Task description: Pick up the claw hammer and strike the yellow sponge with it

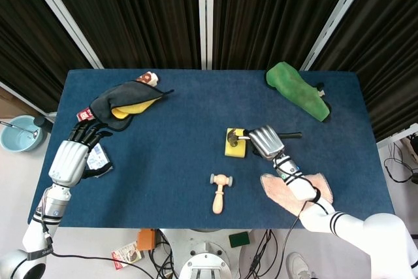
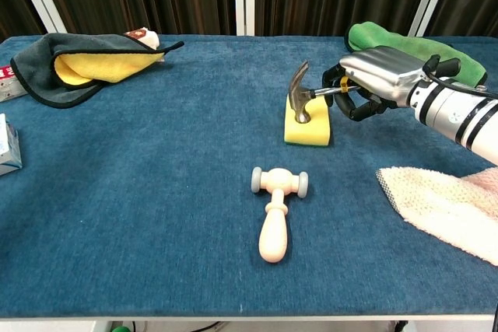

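Observation:
My right hand (image 2: 377, 82) (image 1: 266, 142) grips the black handle of the claw hammer (image 2: 300, 96) (image 1: 233, 138). The hammer's steel head rests on top of the yellow sponge (image 2: 308, 127) (image 1: 235, 147), which lies flat on the blue table near the middle right. The handle's black end (image 1: 292, 135) sticks out to the right of the hand. My left hand (image 1: 73, 156) hangs at the table's left edge, fingers spread, holding nothing; the chest view does not show it.
A small wooden mallet (image 2: 275, 207) (image 1: 220, 190) lies in front of the sponge. A pink towel (image 2: 442, 204) sits at the front right, a green cloth (image 1: 297, 89) at the back right, a dark cloth with yellow lining (image 1: 125, 103) at the back left.

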